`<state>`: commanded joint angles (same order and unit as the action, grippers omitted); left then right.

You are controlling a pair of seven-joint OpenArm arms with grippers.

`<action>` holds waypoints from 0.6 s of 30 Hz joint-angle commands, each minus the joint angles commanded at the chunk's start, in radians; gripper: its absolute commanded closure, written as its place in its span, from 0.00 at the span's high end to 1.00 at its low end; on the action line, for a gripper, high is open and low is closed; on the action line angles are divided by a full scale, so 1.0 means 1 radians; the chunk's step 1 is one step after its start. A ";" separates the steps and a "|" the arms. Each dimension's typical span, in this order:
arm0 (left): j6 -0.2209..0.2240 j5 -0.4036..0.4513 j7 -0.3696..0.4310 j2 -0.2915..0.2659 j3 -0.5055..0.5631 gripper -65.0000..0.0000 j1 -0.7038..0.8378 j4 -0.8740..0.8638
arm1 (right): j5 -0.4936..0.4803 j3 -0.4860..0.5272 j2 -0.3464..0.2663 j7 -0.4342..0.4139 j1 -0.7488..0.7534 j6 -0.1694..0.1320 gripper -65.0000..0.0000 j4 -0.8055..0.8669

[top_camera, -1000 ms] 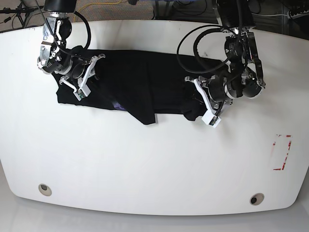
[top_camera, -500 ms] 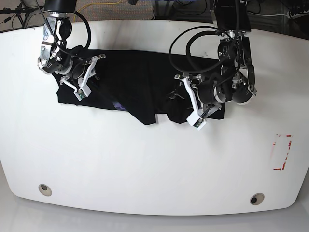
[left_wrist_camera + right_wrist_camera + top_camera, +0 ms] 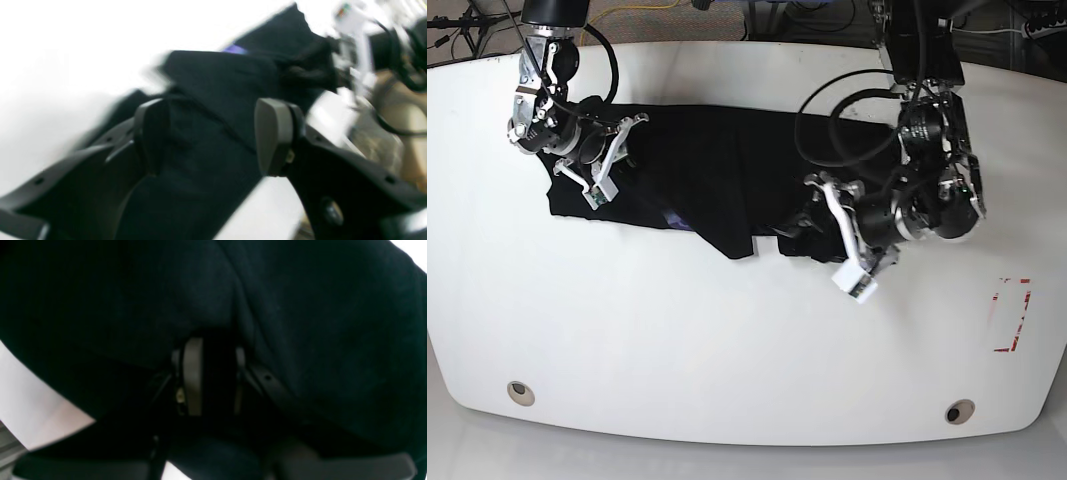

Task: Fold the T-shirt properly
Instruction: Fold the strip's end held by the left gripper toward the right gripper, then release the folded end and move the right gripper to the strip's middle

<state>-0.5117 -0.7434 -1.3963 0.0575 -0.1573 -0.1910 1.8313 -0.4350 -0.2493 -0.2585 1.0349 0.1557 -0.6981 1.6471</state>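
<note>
T-shirt [image 3: 707, 180] long axis left-right across table [image 3: 727, 340], left gripper open

2 black arms, looped black cables, white pincer [image 3: 827, 215] brackets, grey finger pads [image 3: 272, 131]

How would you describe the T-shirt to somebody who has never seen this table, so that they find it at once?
Look at the far half of the wide white table. There, between the two robot arms, lies a large black cloth T-shirt, rumpled and partly folded. It is the only dark cloth there, with a small purple patch showing near its front edge.
</note>
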 joint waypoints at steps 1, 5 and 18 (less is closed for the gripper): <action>0.002 0.034 0.000 0.011 -0.012 0.59 0.000 -0.021 | 0.000 0.000 0.000 0.000 0.000 0.000 0.18 0.003; 0.002 0.117 0.041 0.044 -0.014 0.59 0.000 -0.060 | 0.000 -0.002 0.003 0.003 -0.003 0.000 0.18 0.043; 0.000 0.187 0.243 0.201 -0.021 0.59 0.048 -0.203 | -0.002 -0.049 0.084 0.181 -0.046 0.000 0.28 0.310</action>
<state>-0.5117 -0.5562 -1.1531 0.2585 -0.1788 -0.1435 1.6287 -0.4365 -0.2984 -0.1741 1.2160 0.1097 -0.6981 1.9571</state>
